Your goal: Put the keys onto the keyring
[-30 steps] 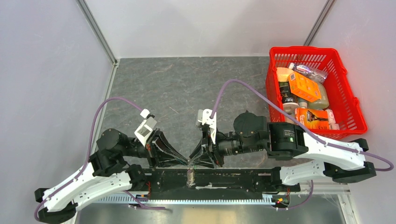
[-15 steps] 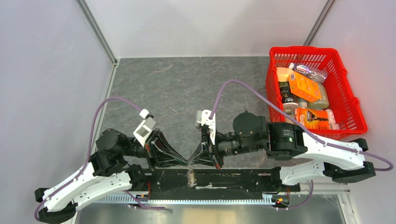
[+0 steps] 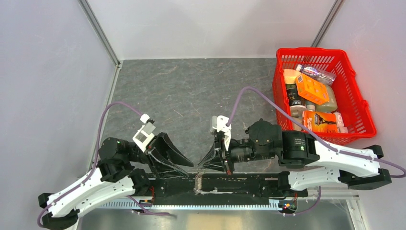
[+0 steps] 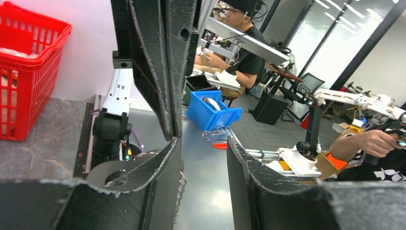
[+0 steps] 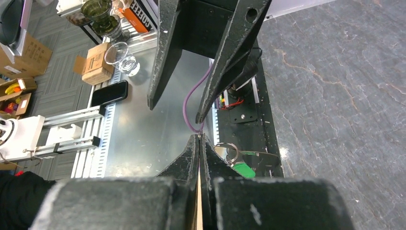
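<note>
Still at the meeting point: left gripper [image 3: 189,170], jaws now half-open and empty. Right gripper [image 3: 199,166] is pinched shut. The keyring [image 5: 230,151] hangs just beneath its tips, over the rail [image 3: 239,182]; grip unconfirmed. Verify hold before threading; keys not discernible.

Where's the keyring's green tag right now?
Right wrist view: the green tag sits beside the shut right gripper, just below the silver ring, over the black base bar.

A basket [image 3: 277,81] is set at the far right of the table [image 3: 191,91], with packaged goods [image 3: 311,91] inside. At the near edge, the left gripper [image 3: 189,170] and right gripper [image 3: 199,166] are pointed tip to tip, apart, above the mounting rail [image 3: 239,182], where the keyring [image 5: 231,151] hangs from the right gripper's tips.
</note>
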Motion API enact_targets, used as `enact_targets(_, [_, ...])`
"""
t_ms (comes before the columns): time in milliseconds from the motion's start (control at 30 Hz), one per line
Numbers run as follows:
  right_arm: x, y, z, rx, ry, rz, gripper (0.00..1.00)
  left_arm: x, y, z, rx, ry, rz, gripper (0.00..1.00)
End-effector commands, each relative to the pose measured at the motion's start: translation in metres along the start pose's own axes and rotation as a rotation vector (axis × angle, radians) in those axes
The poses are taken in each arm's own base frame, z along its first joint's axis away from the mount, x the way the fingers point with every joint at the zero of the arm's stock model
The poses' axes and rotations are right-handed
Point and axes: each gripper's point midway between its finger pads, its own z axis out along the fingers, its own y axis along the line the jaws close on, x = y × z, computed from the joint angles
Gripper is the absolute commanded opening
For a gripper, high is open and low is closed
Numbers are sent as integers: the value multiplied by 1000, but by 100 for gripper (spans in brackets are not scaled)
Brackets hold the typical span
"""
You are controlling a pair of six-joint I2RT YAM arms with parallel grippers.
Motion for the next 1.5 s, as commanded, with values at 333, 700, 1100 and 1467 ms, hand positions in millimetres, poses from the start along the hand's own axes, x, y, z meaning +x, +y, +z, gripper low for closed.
enact_targets(333, [-57, 21, -36, -107, -400, -88, 0, -29, 6, -4, -27, -229, 23, 44])
enact_targets(700, [-71, 13, -30, -86, -543, -81, 0, -41, 15, -5, -46, -331, 34, 38])
enact_targets(1100, [-77, -3, -26, -26, -662, -44, 0, -45, 7, -9, -20, -363, 53, 38])
enact_targets(1467, [-86, -7, -22, -10, -708, -35, 0, -47, 8, -9, -24, -376, 55, 36])
